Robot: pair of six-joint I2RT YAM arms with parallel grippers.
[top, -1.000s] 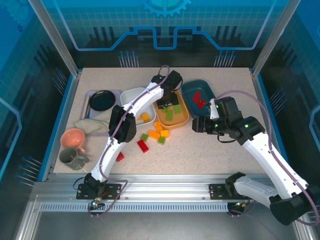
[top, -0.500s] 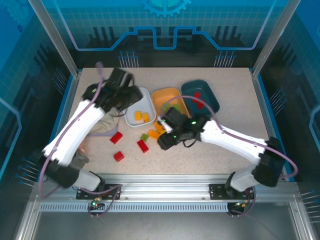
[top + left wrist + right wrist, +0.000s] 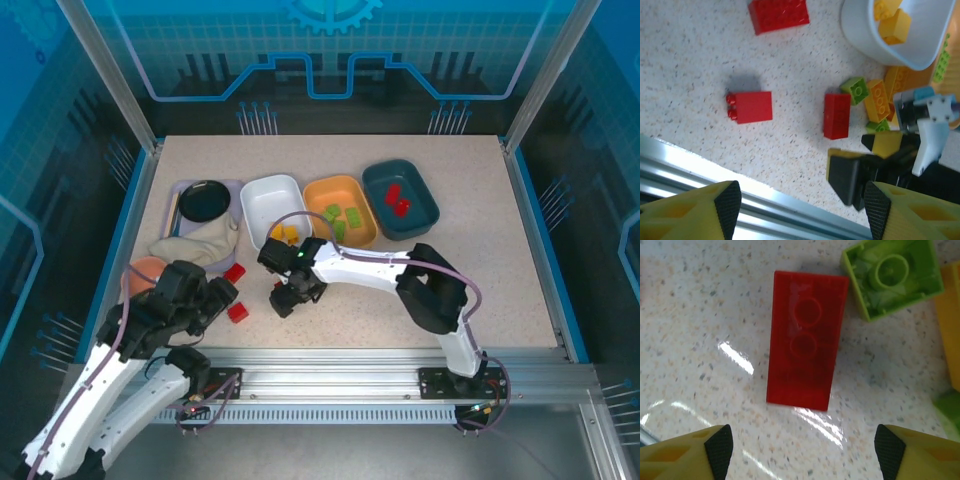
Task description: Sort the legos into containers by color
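Our right gripper hangs open astride the red brick, which lies on the table. If we close skewed, we may clip the green brick (just beside it) too.

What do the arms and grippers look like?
The left arm and right arm have white links, black joints and lavender cables; the right one shows a green light. The left gripper and right gripper have yellow fingers with black pads.
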